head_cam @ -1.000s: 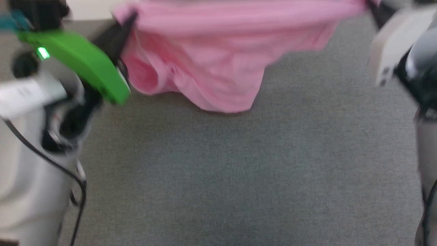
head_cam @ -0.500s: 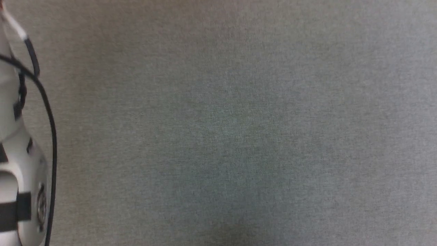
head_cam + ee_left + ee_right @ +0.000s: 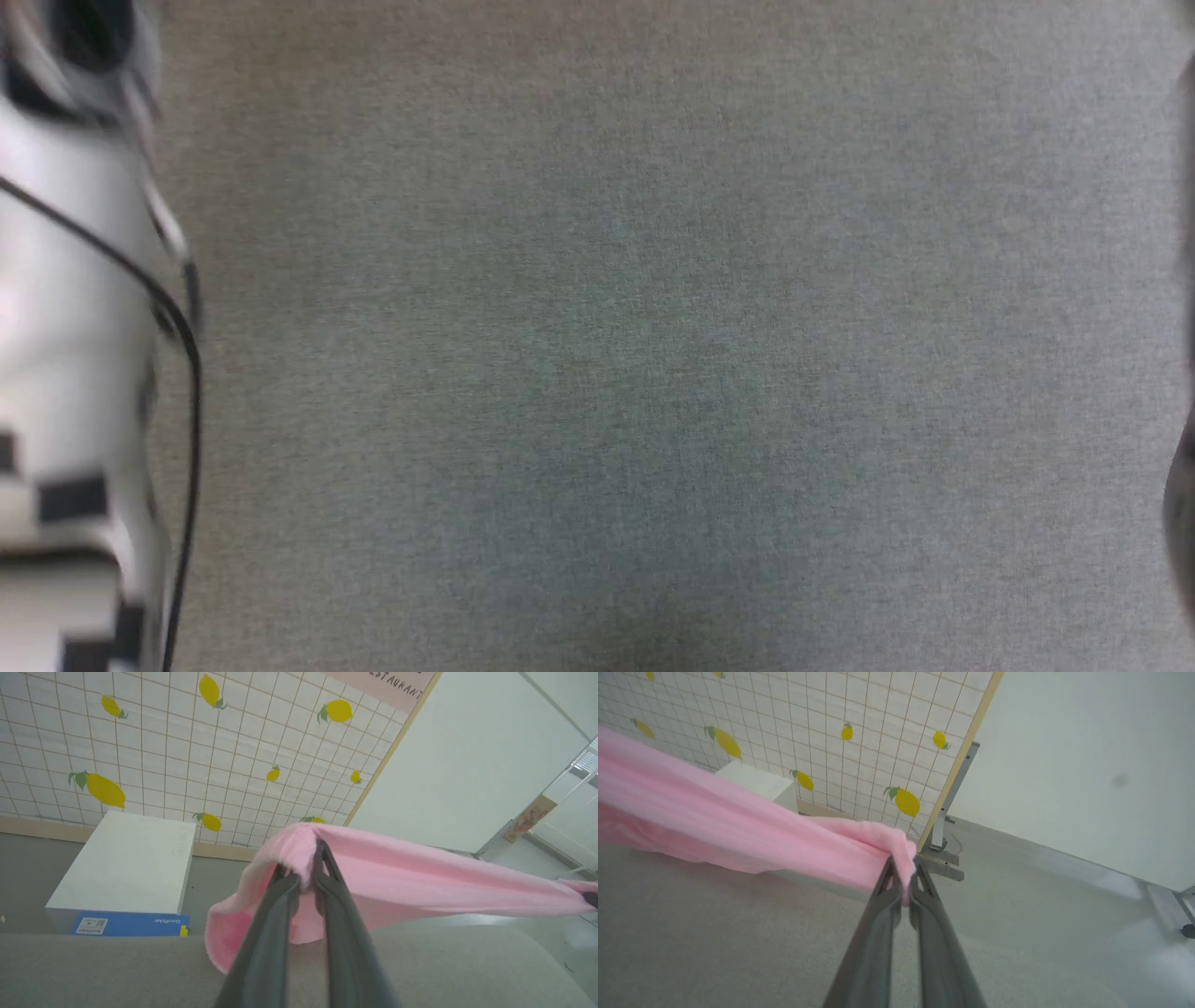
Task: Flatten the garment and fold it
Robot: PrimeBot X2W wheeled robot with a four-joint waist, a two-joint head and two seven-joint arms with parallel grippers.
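Note:
The light pink garment (image 3: 420,877) hangs stretched in the air between my two grippers, above the grey table. In the left wrist view my left gripper (image 3: 306,868) is shut on one gathered end, and loose cloth droops below the fingers toward the tabletop. My right gripper (image 3: 903,872) is shut on the other end of the garment (image 3: 738,826), which runs off to the left as a taut band. The head view shows the grey table (image 3: 653,355) with my pale left forearm (image 3: 65,327) at its left edge.
A white box (image 3: 126,858) with a blue label stands beyond the table. Behind it is a tiled wall panel with lemon prints (image 3: 808,728) on a metal stand (image 3: 943,826). A plain white wall (image 3: 1087,765) and pale floor lie to the right.
The head camera has tilted down, so the garment and both grippers left its picture. Since half a second ago the left forearm sits further into that view.

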